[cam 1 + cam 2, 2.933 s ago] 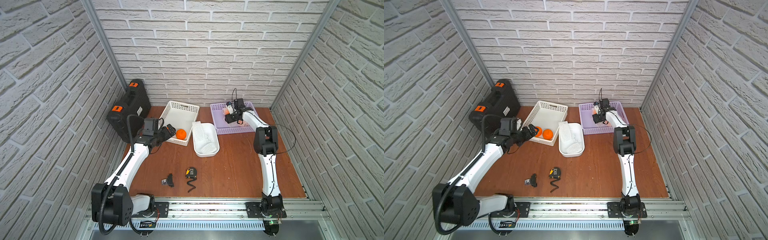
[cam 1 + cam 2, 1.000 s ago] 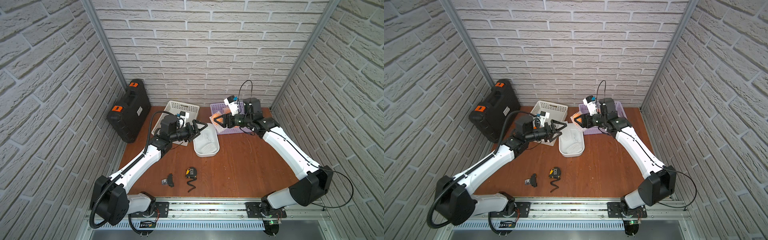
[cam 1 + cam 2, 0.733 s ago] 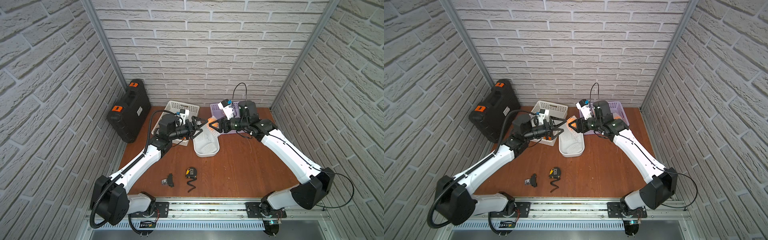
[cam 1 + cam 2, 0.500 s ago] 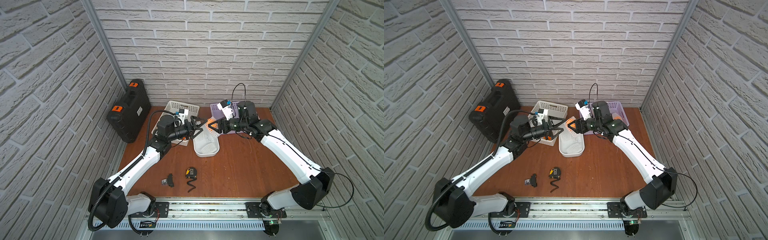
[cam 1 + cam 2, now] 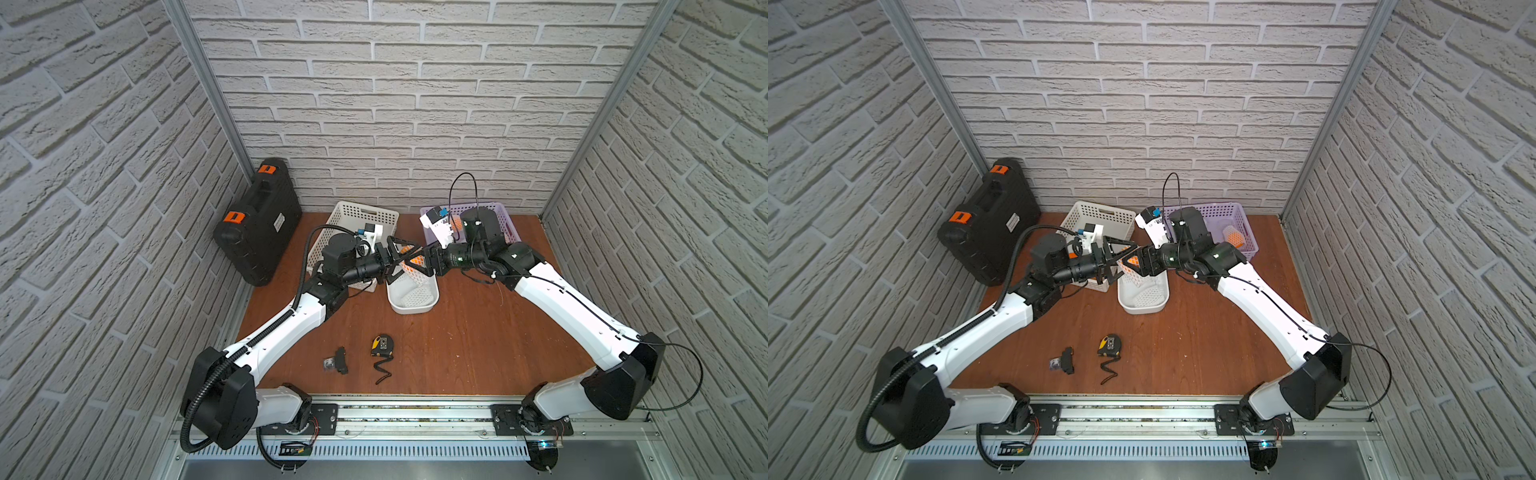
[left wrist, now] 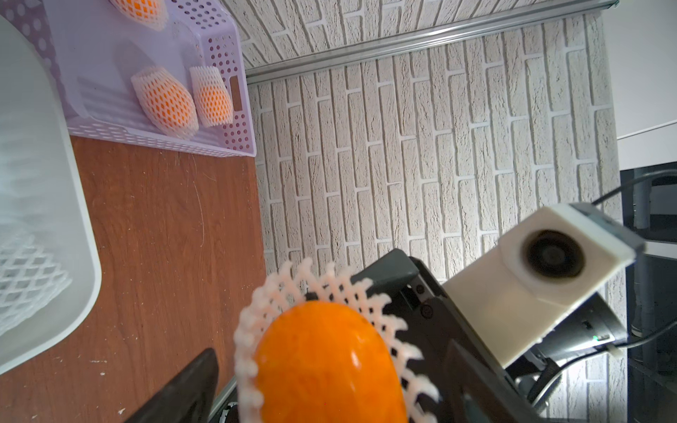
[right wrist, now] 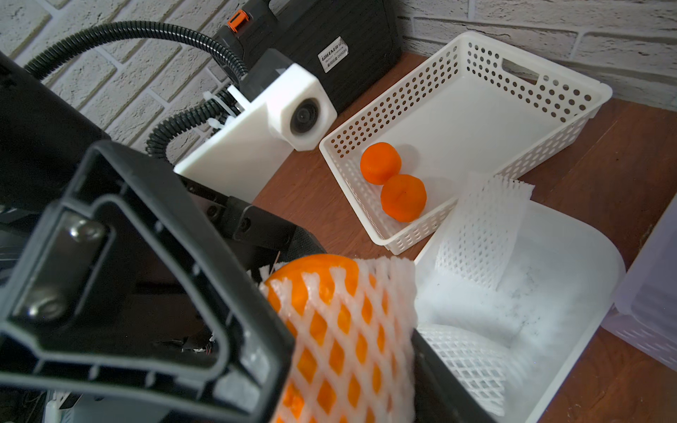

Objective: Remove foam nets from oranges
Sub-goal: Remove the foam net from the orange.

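Note:
My right gripper is shut on an orange wrapped in a white foam net, holding it above the white bin. My left gripper faces it, open, one finger on each side of the orange's bare end, with a gap beside the net's rim. In both top views the two grippers meet. Two bare oranges lie in the white perforated basket. Empty nets lie in the bin. Netted oranges remain in the purple basket.
A black case with orange latches leans at the back left. A yellow tape measure and a small black part lie on the wooden table near the front. Brick walls close in three sides.
Both arms left their baskets and met over the white bin, the right one carrying a netted orange. The left jaws now straddle its bare end and have narrowed slightly.

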Tool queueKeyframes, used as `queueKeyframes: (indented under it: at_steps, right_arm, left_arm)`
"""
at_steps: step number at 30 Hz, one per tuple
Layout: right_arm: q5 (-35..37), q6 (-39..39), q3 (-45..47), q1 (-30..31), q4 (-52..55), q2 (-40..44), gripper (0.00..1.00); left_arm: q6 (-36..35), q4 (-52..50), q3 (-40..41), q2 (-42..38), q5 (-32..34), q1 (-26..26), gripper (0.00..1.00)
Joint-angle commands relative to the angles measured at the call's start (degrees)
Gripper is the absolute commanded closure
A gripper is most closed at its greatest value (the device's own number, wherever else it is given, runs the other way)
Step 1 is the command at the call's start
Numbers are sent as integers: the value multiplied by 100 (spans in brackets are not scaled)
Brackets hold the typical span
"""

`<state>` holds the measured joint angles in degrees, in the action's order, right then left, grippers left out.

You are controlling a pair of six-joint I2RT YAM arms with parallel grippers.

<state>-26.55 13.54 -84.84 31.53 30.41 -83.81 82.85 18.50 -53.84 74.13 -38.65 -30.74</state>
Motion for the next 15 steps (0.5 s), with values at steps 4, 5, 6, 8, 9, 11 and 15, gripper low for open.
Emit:
queueKeyframes:
  at_steps: [4, 5, 6, 8, 9, 11, 15]
  right_arm:
    - [134, 233, -2, 81, -259, -12, 52]
    - [148, 237, 11, 87, -260, -13, 52]
    - [150, 238, 20, 95, -277, -8, 52]
    - [199, 254, 23, 103, -256, -13, 51]
    - [203, 263, 12, 110, -255, -12, 50]
    - [222, 300, 15, 121, -271, -21, 49]
    - [351, 436, -56, 129, -214, -90, 46]
  left_arm:
    - [102, 396, 212, -31, 116, -44, 23]
    - [99, 383, 213, -39, 143, -50, 26]
    - [99, 382, 218, -48, 164, -46, 29]
    - [99, 388, 230, -45, 192, -46, 37]
    - [100, 390, 227, -34, 198, -46, 39]
    - [125, 392, 241, -14, 174, -46, 43]
    - [161, 458, 243, 51, 94, -45, 27]
